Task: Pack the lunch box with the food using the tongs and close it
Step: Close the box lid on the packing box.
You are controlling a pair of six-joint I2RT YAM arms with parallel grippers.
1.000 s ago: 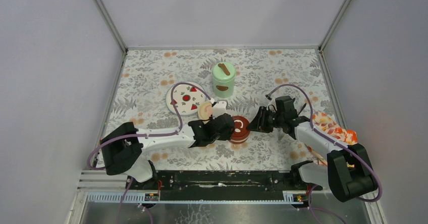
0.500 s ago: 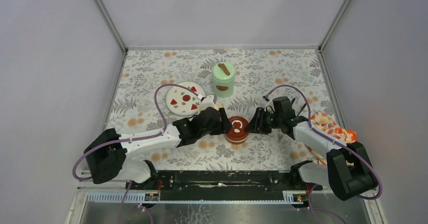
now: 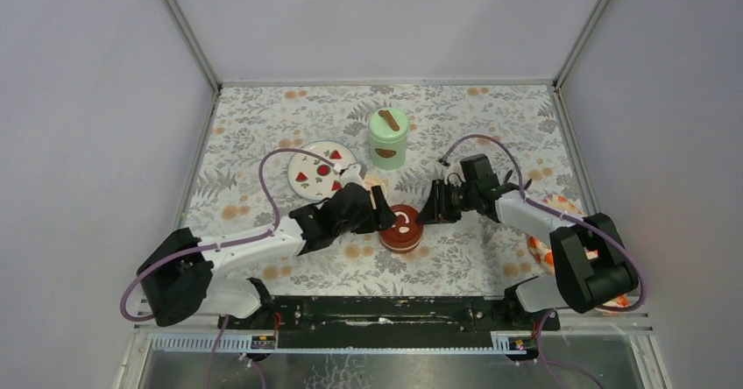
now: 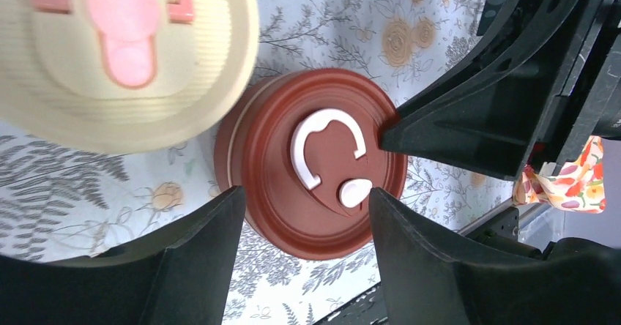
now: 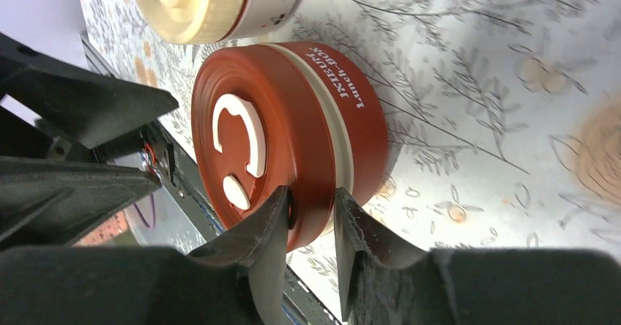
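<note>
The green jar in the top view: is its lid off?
No, the green lid sits flat on top of the jar.

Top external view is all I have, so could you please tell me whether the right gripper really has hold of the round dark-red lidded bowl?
Observer: Yes. The right wrist view shows the right gripper pinching the lid rim of the round dark-red lidded bowl, with one finger over the top and one against the side.
Operator: Thank you. Is the left gripper gripping it as well?
Observer: No. The left wrist view shows the left gripper open, with its fingers spread and the bowl's lid showing between them.
Operator: Is anything printed on that bowl?
Observer: In the right wrist view, its side reads "Lunch Box" in pale letters.
</note>
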